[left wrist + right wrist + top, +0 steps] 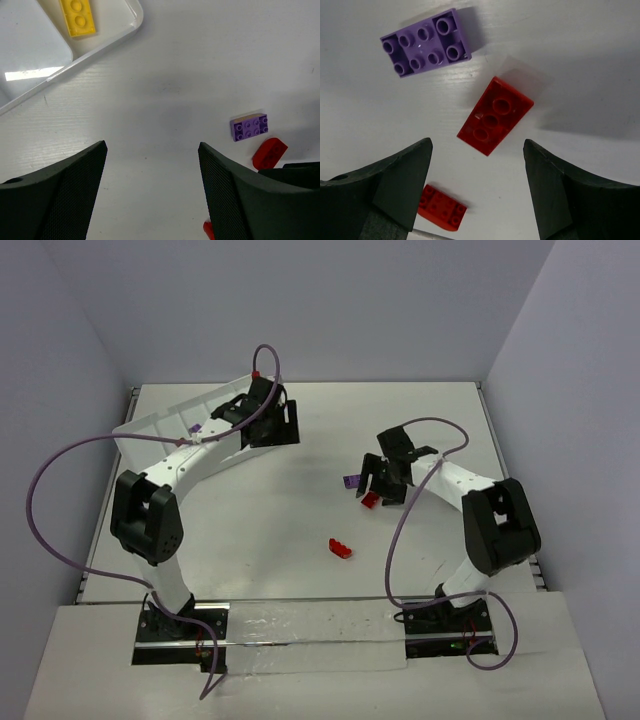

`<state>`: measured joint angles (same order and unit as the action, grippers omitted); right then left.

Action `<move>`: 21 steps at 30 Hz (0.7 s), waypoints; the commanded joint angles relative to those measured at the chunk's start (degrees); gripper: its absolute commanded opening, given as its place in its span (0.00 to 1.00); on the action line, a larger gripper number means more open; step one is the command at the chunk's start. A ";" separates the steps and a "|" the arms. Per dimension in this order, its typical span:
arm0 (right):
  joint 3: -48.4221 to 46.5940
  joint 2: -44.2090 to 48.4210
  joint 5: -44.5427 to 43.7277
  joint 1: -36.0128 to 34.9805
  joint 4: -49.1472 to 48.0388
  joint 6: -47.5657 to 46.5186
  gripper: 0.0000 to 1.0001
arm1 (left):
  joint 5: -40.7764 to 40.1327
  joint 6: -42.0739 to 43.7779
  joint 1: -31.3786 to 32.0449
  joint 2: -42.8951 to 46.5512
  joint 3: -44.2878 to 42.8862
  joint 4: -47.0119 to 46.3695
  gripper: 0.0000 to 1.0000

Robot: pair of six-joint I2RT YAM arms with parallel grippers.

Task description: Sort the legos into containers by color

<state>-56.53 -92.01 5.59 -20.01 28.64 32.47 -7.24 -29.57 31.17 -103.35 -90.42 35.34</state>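
Note:
My right gripper (pixel 383 485) is open and empty, low over the table; it also shows in the right wrist view (pixel 477 160). Just ahead of its fingertips a red lego (pixel 495 115) lies hollow side up, also in the top view (pixel 370 499). A purple lego (pixel 425 42) lies beyond it, also in the top view (pixel 351 481). A second red lego (pixel 441 207) sits nearer the table's front, also in the top view (pixel 341 548). My left gripper (pixel 152 165) is open and empty over bare table beside the white tray (pixel 100 50). A yellow lego (pixel 77 17) lies in one tray compartment.
The tray (pixel 150 425) lies at the back left, partly hidden under my left arm, with a small purple piece (pixel 194 427) in it. The left wrist view also shows the purple lego (pixel 249 127) and the red lego (pixel 270 152). Purple cables loop over both arms.

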 commanded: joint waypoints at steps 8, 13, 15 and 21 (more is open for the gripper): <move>-3.31 -5.50 -4.29 -1.16 -4.24 -0.42 0.66 | -5.42 1.01 -0.13 4.69 -2.85 2.86 0.82; -1.99 -4.91 -7.68 -1.58 -4.24 0.05 0.44 | -7.55 2.20 -0.26 4.74 -4.29 3.65 0.82; -1.58 -3.71 -8.78 -1.81 -3.82 -0.25 0.32 | -6.89 2.29 -0.77 4.42 -4.18 3.27 0.83; -2.53 1.46 -10.39 -4.16 -1.59 -2.31 0.20 | -6.21 0.73 -2.08 3.18 -4.51 3.40 0.83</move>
<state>-57.65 -96.08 -1.58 -22.04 26.54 31.86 -13.06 -28.29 30.31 -101.45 -92.51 38.67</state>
